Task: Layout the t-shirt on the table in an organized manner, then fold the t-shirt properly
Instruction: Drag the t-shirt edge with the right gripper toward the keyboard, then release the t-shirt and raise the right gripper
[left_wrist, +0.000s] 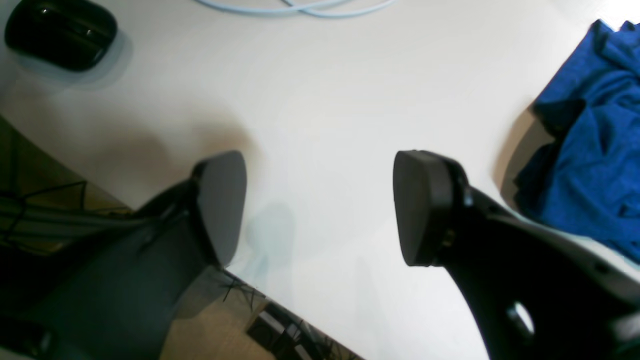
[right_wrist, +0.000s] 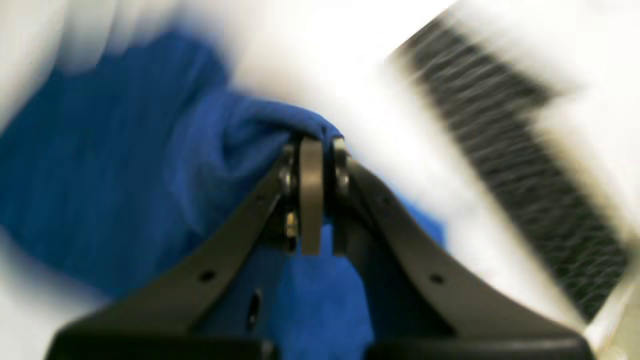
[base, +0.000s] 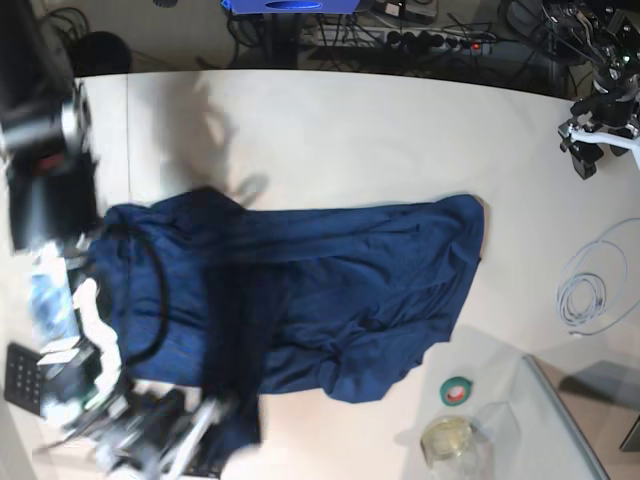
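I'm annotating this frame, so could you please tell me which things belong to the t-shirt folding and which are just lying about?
Part of the job:
- t-shirt, spread rumpled
- table under it
- right gripper, shut on the t-shirt's edge
- left gripper, open over bare table

Just lying about:
- keyboard
- green tape roll
- coiled pale cable
- clear jar
- black oval item

The base view looks straight down from high above the whole desk (base: 330, 130). The left wrist view sits just behind its parted jaws, close over bare desk, with the t-shirt (left_wrist: 595, 150) beyond the right-hand jaw. The right wrist view, blurred, looks past closed jaws onto that same t-shirt.
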